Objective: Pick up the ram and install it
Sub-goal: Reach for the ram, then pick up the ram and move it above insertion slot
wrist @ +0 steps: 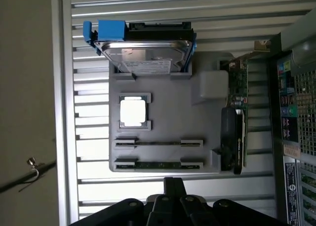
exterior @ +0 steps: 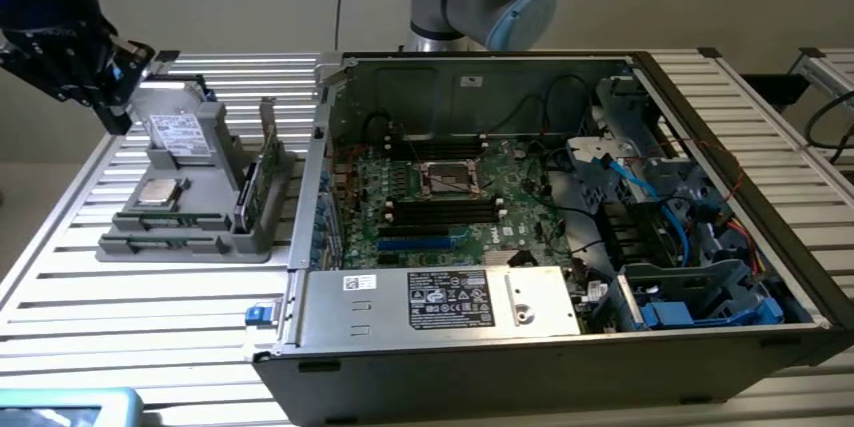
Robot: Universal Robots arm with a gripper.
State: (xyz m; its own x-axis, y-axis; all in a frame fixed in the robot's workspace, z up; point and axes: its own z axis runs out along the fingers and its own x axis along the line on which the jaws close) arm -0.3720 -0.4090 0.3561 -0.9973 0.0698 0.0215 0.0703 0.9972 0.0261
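The ram [wrist: 158, 165] is a thin dark-green stick standing on edge in one slot of the grey holder [wrist: 163, 95], between two white clips. The slot beside it also holds a thin green stick. My gripper [wrist: 174, 182] hovers above the holder, just off the side where the ram sits, with its fingers pressed together and nothing between them. In the exterior view the gripper [exterior: 114, 112] hangs at the far left, over the back corner of the holder [exterior: 187, 247]. The open computer case [exterior: 561, 207] lies to the exterior view's right, with black memory slots [exterior: 441, 211] on its green motherboard.
The holder also carries a hard drive [wrist: 145, 51] in a blue bracket, a square silver processor [wrist: 133, 112] and an upright green card [wrist: 239, 85]. Cables and blue drive cages fill the case's right side [exterior: 694, 287]. The table is slatted metal [exterior: 134, 317].
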